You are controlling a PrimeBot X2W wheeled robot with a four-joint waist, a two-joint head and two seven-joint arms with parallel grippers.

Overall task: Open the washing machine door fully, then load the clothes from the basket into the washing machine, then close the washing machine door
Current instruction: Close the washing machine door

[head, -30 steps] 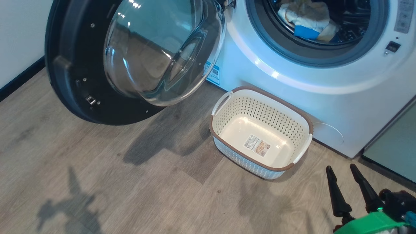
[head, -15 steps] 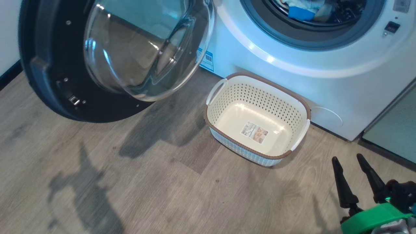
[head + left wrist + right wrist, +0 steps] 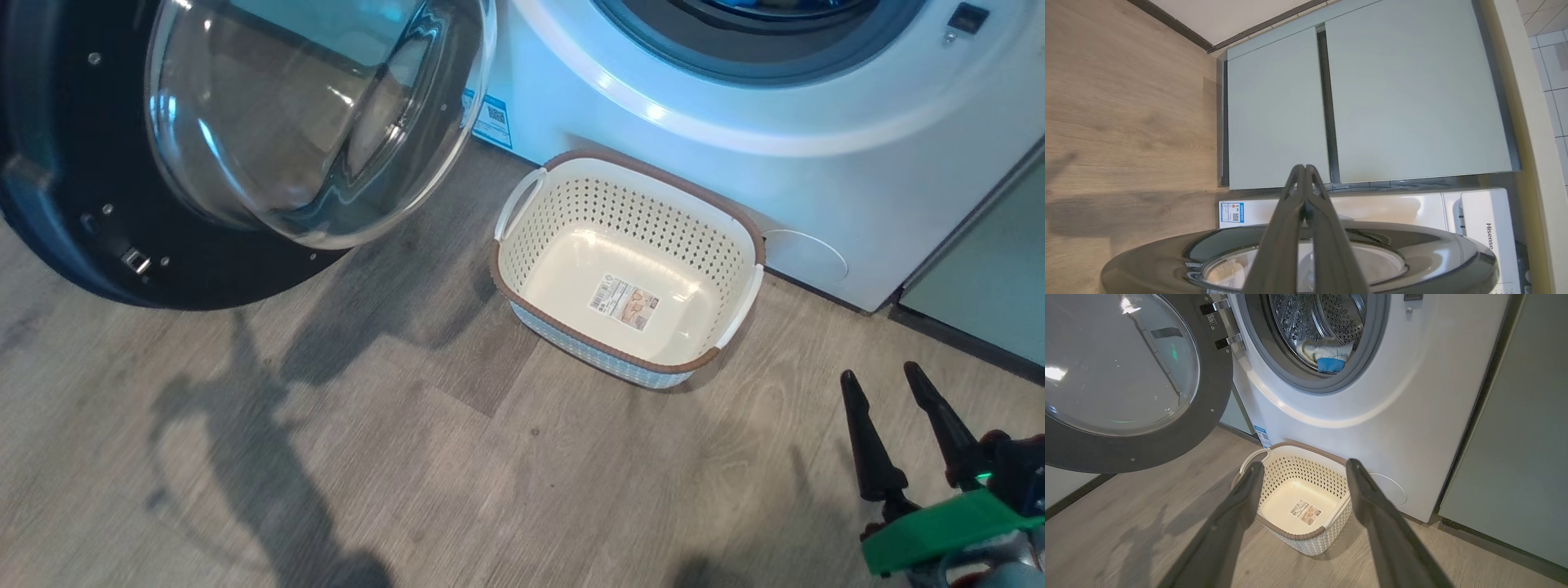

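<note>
The clothes [image 3: 1327,355], in right wrist view, lie in the drum [image 3: 1327,318]; right gripper [image 3: 1304,463] wide.

Right gripper [image 3: 882,373] at near right, two long dark tapered fingers spread wide apart, empty, pointing toward the far side, bright green plastic wrist collar [image 3: 947,531] behind them, left gripper [image 3: 1304,167] with dark fingers pressed together, holding nothing

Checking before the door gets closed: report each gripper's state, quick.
Left gripper: shut, fingers pressed together, holding nothing.
Right gripper: open, holding nothing.
</note>
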